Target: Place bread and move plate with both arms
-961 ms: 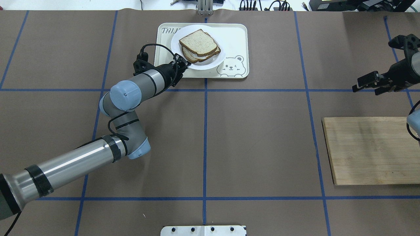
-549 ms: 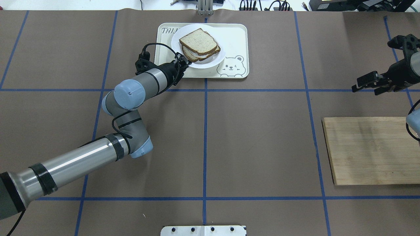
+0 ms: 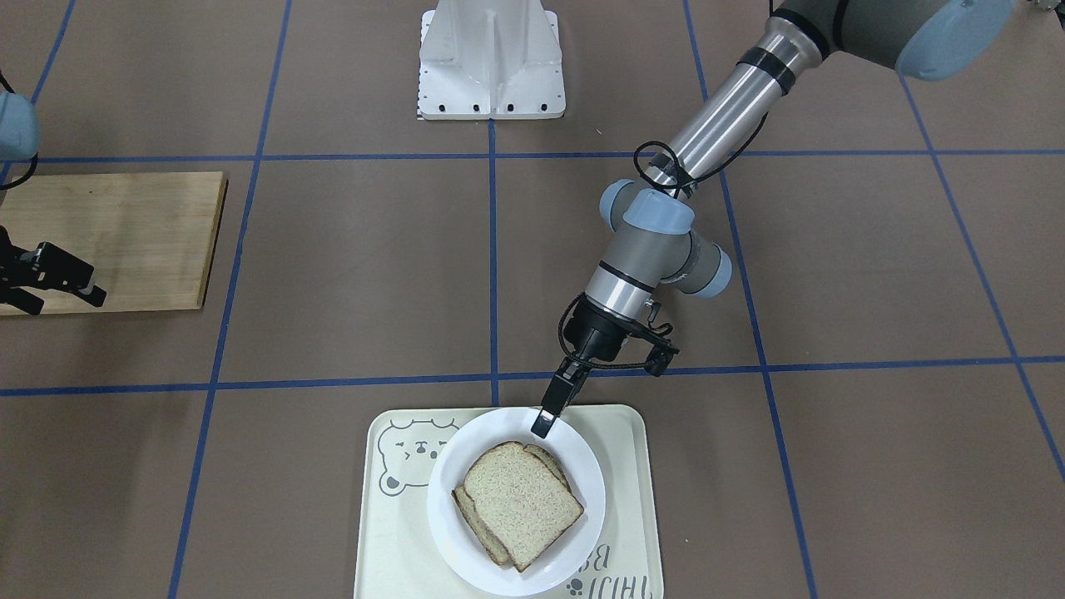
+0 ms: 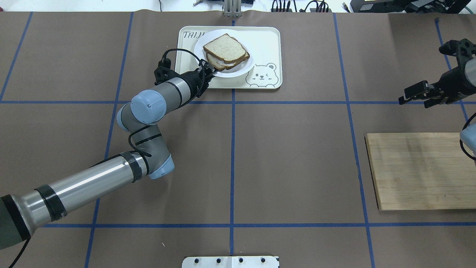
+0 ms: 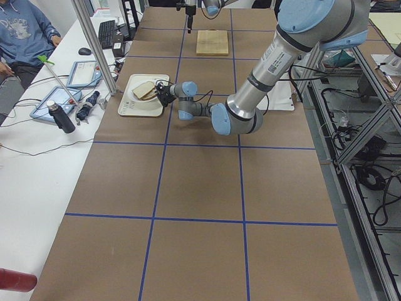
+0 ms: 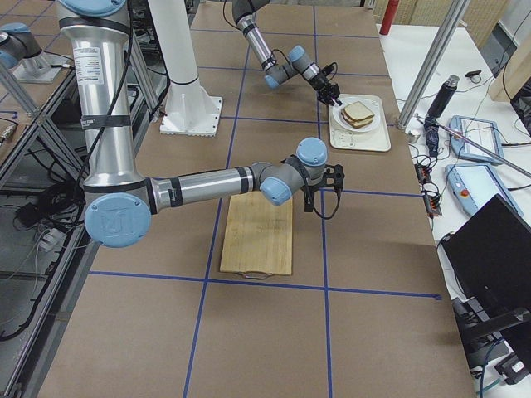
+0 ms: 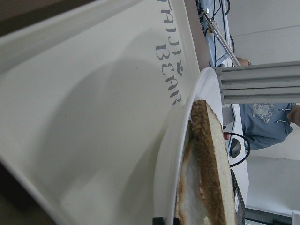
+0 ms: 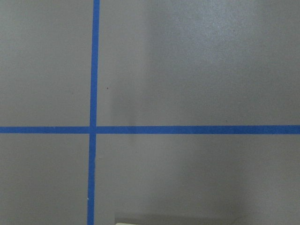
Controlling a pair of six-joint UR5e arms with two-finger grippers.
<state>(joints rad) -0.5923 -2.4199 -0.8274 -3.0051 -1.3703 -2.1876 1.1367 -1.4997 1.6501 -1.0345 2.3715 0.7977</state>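
A round white plate (image 4: 243,70) rests on the cream bear tray (image 4: 266,41) at the far middle of the table. The bread (image 4: 225,47) lies on top of a second slice with white egg showing between them. My left gripper (image 4: 210,70) is opening at the plate's near-left rim. In the front view one black finger (image 3: 542,426) lies over the rim of the plate (image 3: 574,453). The left wrist view shows the plate (image 7: 173,154) and bread (image 7: 208,164) edge-on over the tray (image 7: 93,93). My right gripper (image 4: 412,99) hovers open and empty at the far right.
A wooden cutting board (image 4: 420,171) lies at the right side, below the right gripper. A white fixed stand (image 3: 491,58) sits at the robot's edge of the table. Blue tape lines cross the brown table cover.
My left gripper has opened a little, and the plate with the bread has stayed in about the same place on the tray. The right arm has not moved.
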